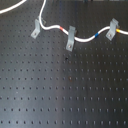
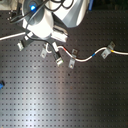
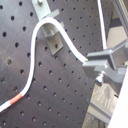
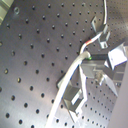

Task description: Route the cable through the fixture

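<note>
The white cable (image 1: 85, 37) lies across the black perforated board (image 1: 60, 90), and everything else is placed from it. In the first exterior view it passes three small grey clips: a clip (image 1: 36, 29) before the red band (image 1: 62, 30), the fixture (image 1: 70, 38) between the red band and the blue band (image 1: 95, 35), and a clip (image 1: 112, 28) at the yellow-orange band (image 1: 118, 30). In the second exterior view the arm (image 2: 50, 20) hangs over the cable's stretch near the clip before the red band. In the first wrist view the gripper (image 3: 98, 62) is closed on the cable where it bends past a clip (image 3: 52, 40).
</note>
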You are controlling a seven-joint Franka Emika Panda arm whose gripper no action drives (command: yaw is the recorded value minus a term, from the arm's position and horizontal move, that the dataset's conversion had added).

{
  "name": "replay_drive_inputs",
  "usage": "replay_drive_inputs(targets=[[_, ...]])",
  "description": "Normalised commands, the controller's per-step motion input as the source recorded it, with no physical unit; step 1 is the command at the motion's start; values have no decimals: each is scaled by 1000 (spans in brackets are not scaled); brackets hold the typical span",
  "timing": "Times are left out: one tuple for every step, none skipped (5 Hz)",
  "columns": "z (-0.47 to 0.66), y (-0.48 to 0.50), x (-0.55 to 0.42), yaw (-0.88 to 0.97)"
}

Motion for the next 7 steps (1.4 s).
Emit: replay_drive_inputs(targets=[[-177, -328, -193, 0], [-20, -78, -23, 0], [-14, -18, -108, 0], [-57, 18, -83, 86], [111, 181, 55, 231], [127, 223, 132, 314], [168, 182, 251, 246]])
